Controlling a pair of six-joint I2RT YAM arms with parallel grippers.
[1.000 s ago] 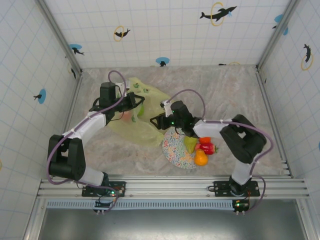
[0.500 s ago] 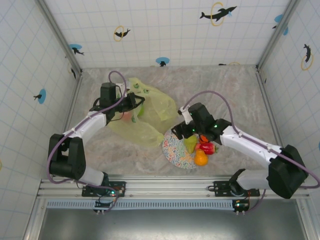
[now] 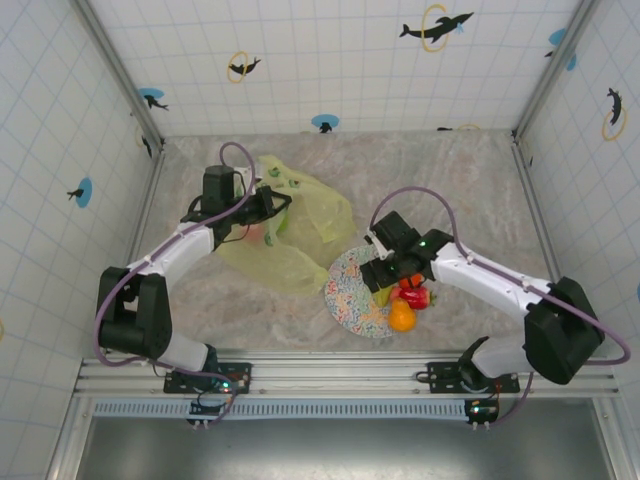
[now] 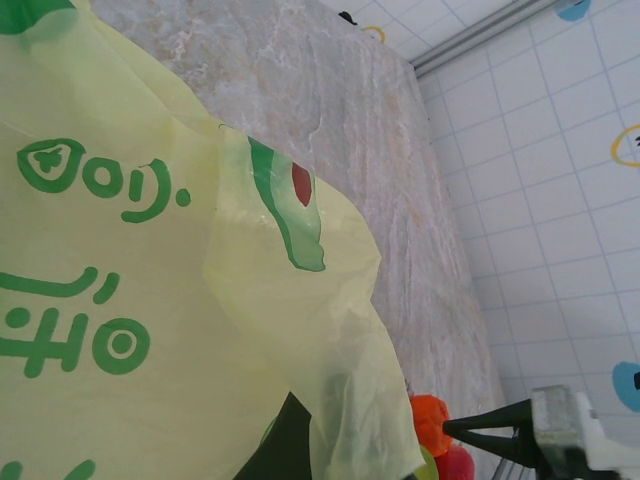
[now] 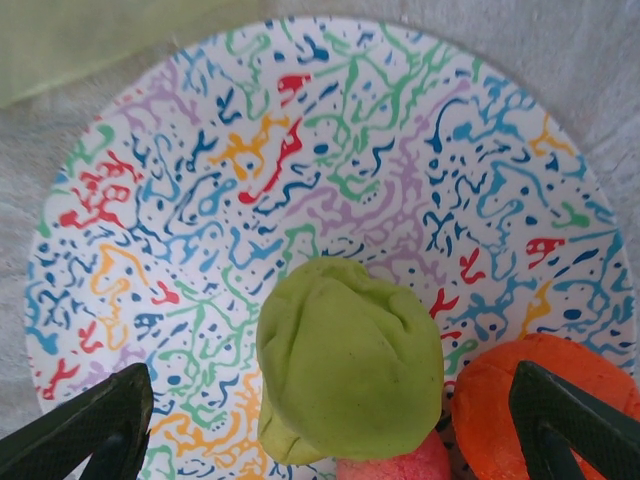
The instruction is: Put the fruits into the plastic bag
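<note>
- The right gripper (image 5: pixel 330 405) is spread wide and holds nothing, its fingers on either side of one green pear (image 5: pixel 345 360).
- Beside the pear, at the right side of the speckled plate (image 3: pixel 345 300): two orange fruits (image 3: pixel 402 317) and one red fruit (image 3: pixel 416 297).
- The left gripper (image 3: pixel 268 207) is closed on the plastic bag (image 3: pixel 305 225), left of the plate.
- One reddish shape (image 3: pixel 254 232) shows dimly through the bag; what else is inside cannot be counted.

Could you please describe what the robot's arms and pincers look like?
The left arm and right arm have white links between black joints, each with a looping greyish-purple cable. The right arm's black wrist carries small green lights. The right pincer has dark, flat, tapered fingers.
</note>
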